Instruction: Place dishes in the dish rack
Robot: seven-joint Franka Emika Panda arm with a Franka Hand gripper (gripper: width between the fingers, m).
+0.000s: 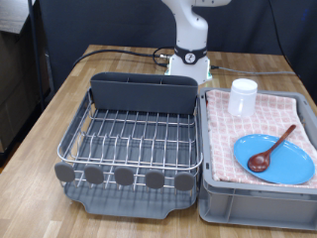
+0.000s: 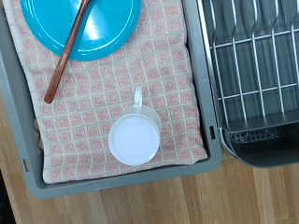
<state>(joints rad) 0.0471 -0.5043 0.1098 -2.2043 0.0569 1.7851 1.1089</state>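
The light-blue plate (image 1: pixel 274 159) lies on the pink checked cloth in the grey crate at the exterior view's right, and it shows in the wrist view (image 2: pixel 82 25). The reddish-brown wooden spoon (image 1: pixel 271 150) rests across it, its handle over the cloth (image 2: pixel 65 56). The white cup (image 1: pixel 243 96) stands on the cloth at the crate's far end, and the wrist view looks down on it (image 2: pixel 136 139). The dark grey dish rack (image 1: pixel 134 139) with wire grid stands at the exterior view's left and holds nothing; part of it shows in the wrist view (image 2: pixel 252 65). The gripper's fingers show in neither view.
The grey crate (image 1: pixel 260 203) with the pink checked cloth (image 2: pixel 103 103) stands against the rack on a wooden table (image 1: pixel 40 119). The robot base (image 1: pixel 188 59) stands behind the rack, with black cables running across the table. The tall cutlery bin (image 1: pixel 144 94) is at the rack's far end.
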